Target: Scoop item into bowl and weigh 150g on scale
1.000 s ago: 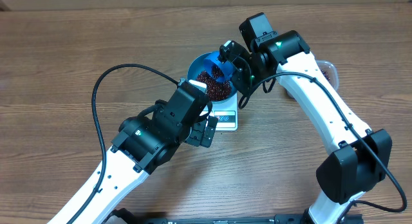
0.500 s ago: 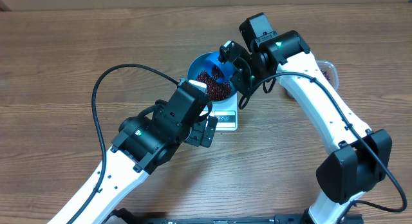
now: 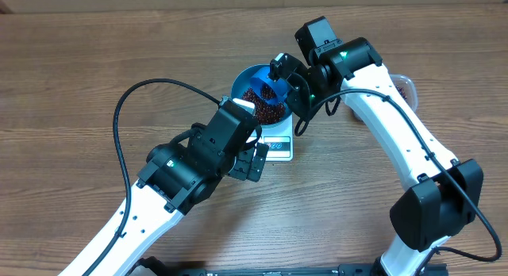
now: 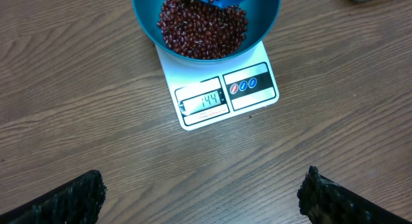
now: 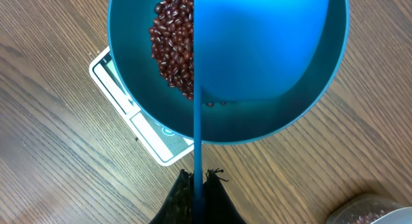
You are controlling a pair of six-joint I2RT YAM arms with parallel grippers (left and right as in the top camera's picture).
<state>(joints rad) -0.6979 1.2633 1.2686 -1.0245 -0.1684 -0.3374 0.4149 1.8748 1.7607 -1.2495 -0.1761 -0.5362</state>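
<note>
Squarely on the scale, a bowl of beans brings the display to 144.
Scale and bowl sit mid-tabletop, toward the far edge; the right pincer is clamped tight on the thin handle of a blue scoop held over the bowl, while the left pincer hangs above bare wood just on the scale's near side, jaws wide apart and empty; a clear tub lies toward the right edge, partly hidden by the right arm.
</note>
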